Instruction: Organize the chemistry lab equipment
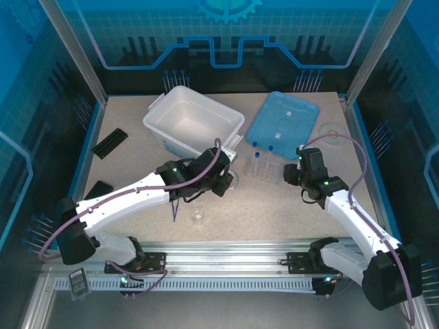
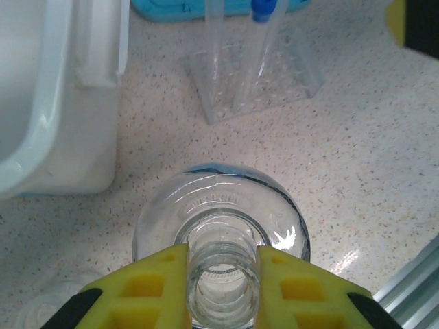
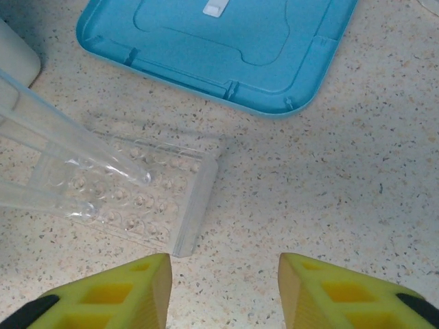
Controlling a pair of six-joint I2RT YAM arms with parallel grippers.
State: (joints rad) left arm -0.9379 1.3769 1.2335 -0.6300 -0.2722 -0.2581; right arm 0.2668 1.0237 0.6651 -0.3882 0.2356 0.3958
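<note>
Left end effector (image 2: 223,277) clamps one flask (image 2: 219,195); right end effector (image 3: 223,274) open; three tubes (image 2: 264,55) in rack (image 2: 288,79).

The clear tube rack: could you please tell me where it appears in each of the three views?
Top external: the tube rack stands right of centre, on the near side of the blue lid.
Left wrist: the tube rack is at top centre, beyond the flask.
Right wrist: the tube rack is left of centre.
Shared landmark: the blue lid lies just beyond the rack in every view.
</note>
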